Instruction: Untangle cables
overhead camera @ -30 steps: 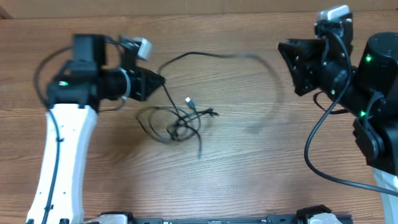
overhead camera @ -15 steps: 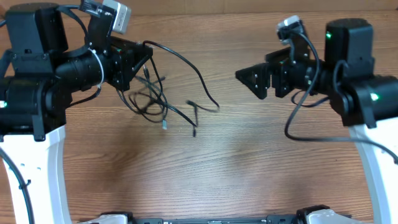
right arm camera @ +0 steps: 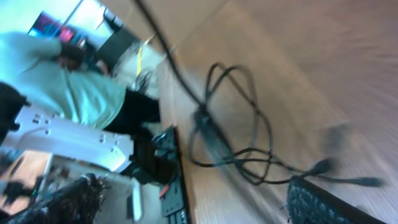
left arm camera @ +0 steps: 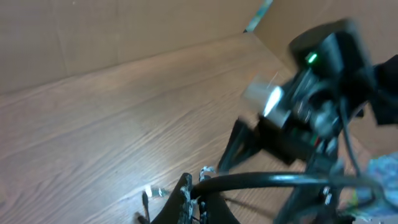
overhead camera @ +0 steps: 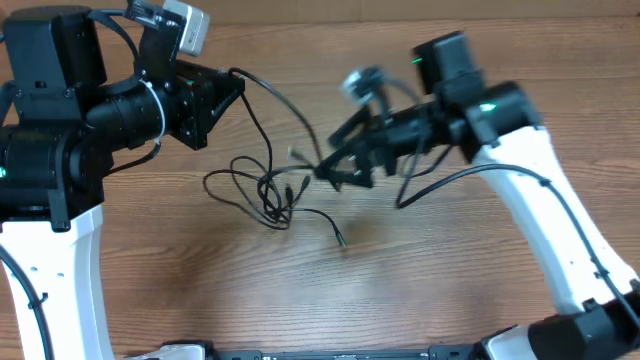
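The cables are thin black cords in a loose tangle (overhead camera: pixel 268 192) hanging above the wooden table, with a plug end (overhead camera: pixel 340 238) trailing to the right. One strand (overhead camera: pixel 285 105) rises from the tangle to my left gripper (overhead camera: pixel 232 88), which is raised at the upper left and shut on it. In the left wrist view the fingers (left arm camera: pixel 186 198) pinch that strand (left arm camera: pixel 267 180). My right gripper (overhead camera: pixel 332 172) is blurred and raised above the table, just right of the tangle, with its jaws apart and empty. The right wrist view shows the loops (right arm camera: pixel 231 134) in front of one finger (right arm camera: pixel 323 202).
The wooden table (overhead camera: pixel 450 280) runs to a dark rail at its front edge (overhead camera: pixel 350 352). A brown board wall (left arm camera: pixel 93 31) stands behind the table. A person in a light shirt (right arm camera: pixel 68 74) shows beyond the table edge in the right wrist view.
My right arm has swung left and down to the tangle. The tangle hangs above the table. My left arm has stayed raised, holding its strand.
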`<state>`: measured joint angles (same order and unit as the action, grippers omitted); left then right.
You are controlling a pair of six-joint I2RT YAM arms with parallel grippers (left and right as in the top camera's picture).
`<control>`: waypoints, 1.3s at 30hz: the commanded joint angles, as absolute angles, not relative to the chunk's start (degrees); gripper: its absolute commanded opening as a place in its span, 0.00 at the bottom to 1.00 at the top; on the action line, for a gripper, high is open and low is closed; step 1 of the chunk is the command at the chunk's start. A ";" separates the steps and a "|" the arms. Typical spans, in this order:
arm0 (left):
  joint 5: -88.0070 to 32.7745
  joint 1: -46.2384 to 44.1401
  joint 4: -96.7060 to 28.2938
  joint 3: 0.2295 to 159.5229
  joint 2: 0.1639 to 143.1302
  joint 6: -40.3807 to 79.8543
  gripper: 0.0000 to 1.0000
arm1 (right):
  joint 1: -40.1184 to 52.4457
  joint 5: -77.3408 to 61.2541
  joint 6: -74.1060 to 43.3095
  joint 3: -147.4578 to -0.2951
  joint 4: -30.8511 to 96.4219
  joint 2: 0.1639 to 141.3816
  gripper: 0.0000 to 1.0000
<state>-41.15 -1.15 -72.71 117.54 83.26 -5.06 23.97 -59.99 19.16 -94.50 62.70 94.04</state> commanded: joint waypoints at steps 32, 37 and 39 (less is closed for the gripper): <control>-43.07 -1.63 -62.87 132.29 82.54 1.85 0.05 | 30.41 -53.06 21.02 -94.13 49.69 103.39 0.86; -43.03 -1.63 -60.01 133.99 82.54 3.90 0.05 | 30.48 -52.56 19.59 -94.13 50.09 103.44 0.80; -43.05 -1.63 -59.53 134.47 82.54 3.97 0.05 | 30.59 -52.56 19.53 -94.13 50.19 103.44 0.42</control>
